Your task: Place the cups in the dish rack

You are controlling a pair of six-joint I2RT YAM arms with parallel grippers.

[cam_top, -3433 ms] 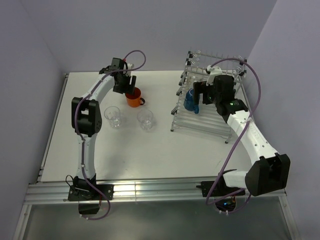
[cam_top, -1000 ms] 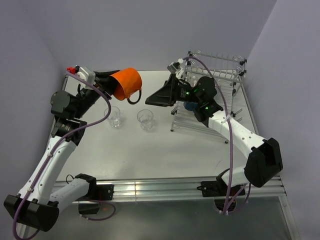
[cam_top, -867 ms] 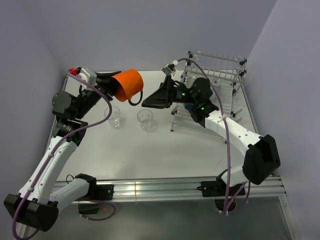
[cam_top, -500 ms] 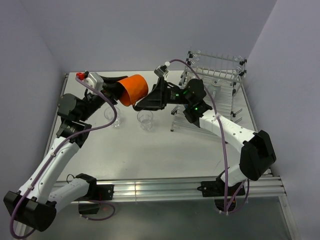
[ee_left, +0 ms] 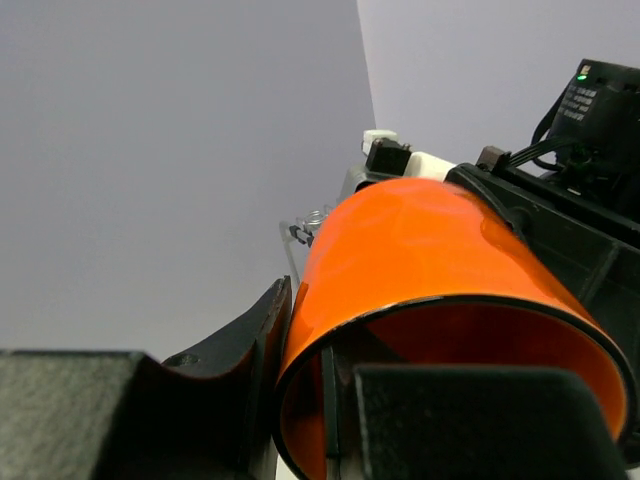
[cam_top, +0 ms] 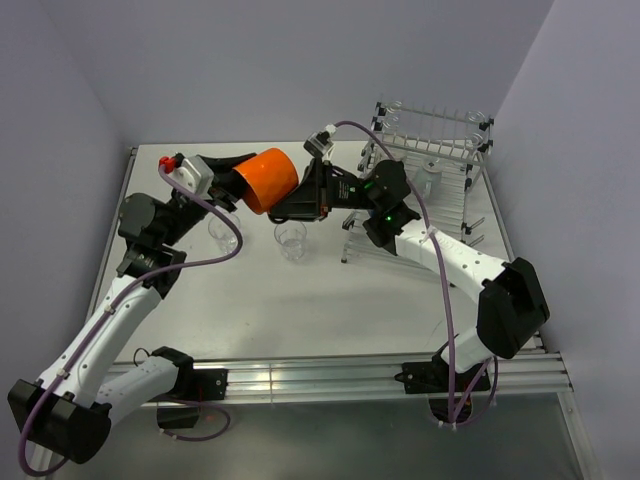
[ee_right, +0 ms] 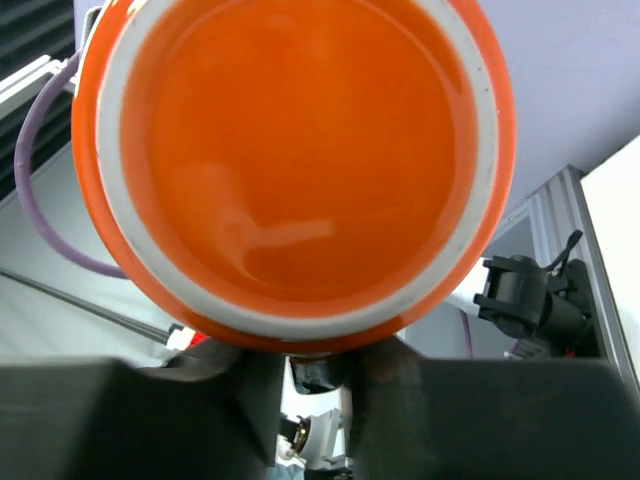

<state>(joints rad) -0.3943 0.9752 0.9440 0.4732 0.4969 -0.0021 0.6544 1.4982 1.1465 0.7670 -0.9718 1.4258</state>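
Note:
An orange mug (cam_top: 268, 178) hangs on its side in the air above the table, between the two arms. My left gripper (cam_top: 240, 186) is shut on its rim, one finger (ee_left: 262, 335) outside the wall and the other inside the mug (ee_left: 430, 240). My right gripper (cam_top: 281, 207) meets the mug from the right. In the right wrist view the mug's base (ee_right: 290, 150) fills the frame, and the right gripper (ee_right: 320, 372) is shut just under it on a dark piece, apparently the handle. Two clear glass tumblers (cam_top: 291, 238) (cam_top: 222, 228) stand below. The dish rack (cam_top: 432, 128) stands at back right.
The right arm's black body (ee_left: 560, 230) sits close behind the mug in the left wrist view. Walls enclose the table on the left, back and right. The aluminium rail (cam_top: 300, 378) with both arm bases runs along the near edge.
The left arm carried the orange mug up from the table. The right gripper reached left from the rack to the mug and went from wide open to shut under its base.

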